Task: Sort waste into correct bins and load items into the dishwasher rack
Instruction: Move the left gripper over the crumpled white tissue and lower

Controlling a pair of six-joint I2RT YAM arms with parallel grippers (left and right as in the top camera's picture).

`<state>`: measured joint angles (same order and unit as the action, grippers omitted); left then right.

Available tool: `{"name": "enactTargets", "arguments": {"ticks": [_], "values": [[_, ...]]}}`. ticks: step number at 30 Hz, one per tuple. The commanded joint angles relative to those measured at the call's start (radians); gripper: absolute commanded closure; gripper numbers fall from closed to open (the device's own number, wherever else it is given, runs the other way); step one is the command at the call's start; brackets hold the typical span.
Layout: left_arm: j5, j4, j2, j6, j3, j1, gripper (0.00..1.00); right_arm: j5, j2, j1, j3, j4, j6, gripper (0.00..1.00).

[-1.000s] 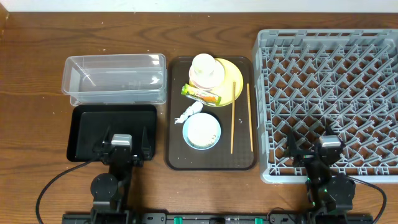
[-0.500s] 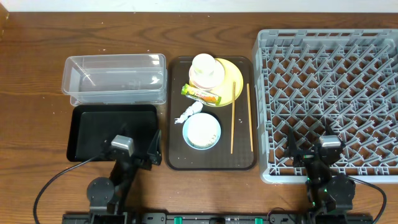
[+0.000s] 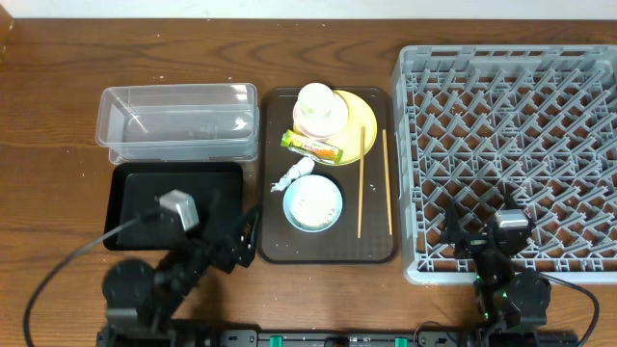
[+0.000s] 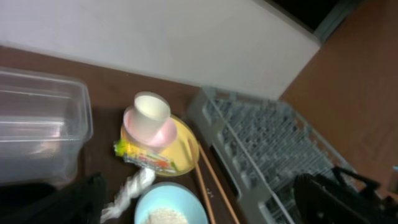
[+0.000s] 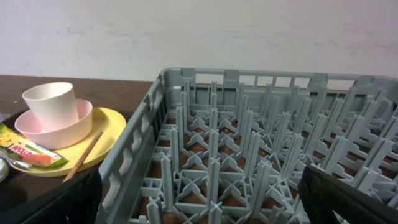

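Note:
On the brown serving tray (image 3: 275, 241), a white cup (image 3: 321, 100) sits in a pink bowl (image 3: 307, 125) on a yellow plate (image 3: 359, 130). Below them lie a green-and-yellow wrapper (image 3: 311, 146), a twisted white tissue (image 3: 294, 174) and a blue bowl (image 3: 312, 203) holding rice scraps. Two chopsticks (image 3: 362, 183) lie at the tray's right. The clear tub (image 3: 178, 120) and black tray (image 3: 145, 188) are left, the grey rack (image 3: 511, 135) right. My left gripper (image 3: 241, 234) is open beside the brown tray, angled towards the blue bowl (image 4: 171, 208). My right gripper (image 5: 205, 199) is open over the rack's near-left corner.
A white wall runs along the table's far side in both wrist views. The rack's upright pegs (image 5: 214, 134) stand right in front of my right gripper. Bare wood lies between the brown tray and the rack.
My left arm has lifted off the black tray's near edge and swung right, turning towards the brown tray. The right arm has not moved.

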<state>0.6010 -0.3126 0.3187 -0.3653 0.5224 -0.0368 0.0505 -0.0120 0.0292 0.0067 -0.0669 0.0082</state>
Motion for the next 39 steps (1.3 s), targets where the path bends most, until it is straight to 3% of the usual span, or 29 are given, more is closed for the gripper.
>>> {"name": "enactTargets", "arguments": {"ticks": [1, 6, 15, 23, 24, 26, 34, 39], "values": [[0.084, -0.103, 0.165, -0.002, 0.153, -0.004, 0.02, -0.009, 0.005, 0.0, -0.001, -0.004, 0.013, 0.01], [0.182, -0.307, 0.404, 0.042, 0.318, -0.004, 0.02, -0.009, 0.005, 0.0, -0.001, -0.004, 0.014, 0.01], [0.429, -0.301, 0.627, -0.014, 0.329, -0.004, 0.02, -0.009, 0.005, 0.0, -0.001, -0.004, 0.013, 0.01], [0.425, -0.325, 0.662, -0.013, 0.315, -0.004, 0.56, -0.009, 0.005, 0.0, -0.001, -0.004, 0.014, 0.01], [0.409, -0.332, 0.662, -0.014, 0.315, -0.004, 0.72, -0.009, 0.005, 0.0, -0.001, -0.004, 0.014, 0.01], [0.365, -0.342, 0.661, -0.014, 0.315, -0.004, 0.94, -0.009, 0.005, 0.0, -0.001, -0.004, 0.014, 0.01], [0.121, -0.395, 0.661, -0.015, 0.315, -0.089, 0.94, -0.009, 0.005, 0.0, -0.001, -0.004, 0.013, 0.01], [-0.072, -0.39, 0.661, -0.122, 0.315, -0.21, 0.94, -0.009, 0.005, 0.0, -0.001, -0.004, 0.014, 0.01]]}}
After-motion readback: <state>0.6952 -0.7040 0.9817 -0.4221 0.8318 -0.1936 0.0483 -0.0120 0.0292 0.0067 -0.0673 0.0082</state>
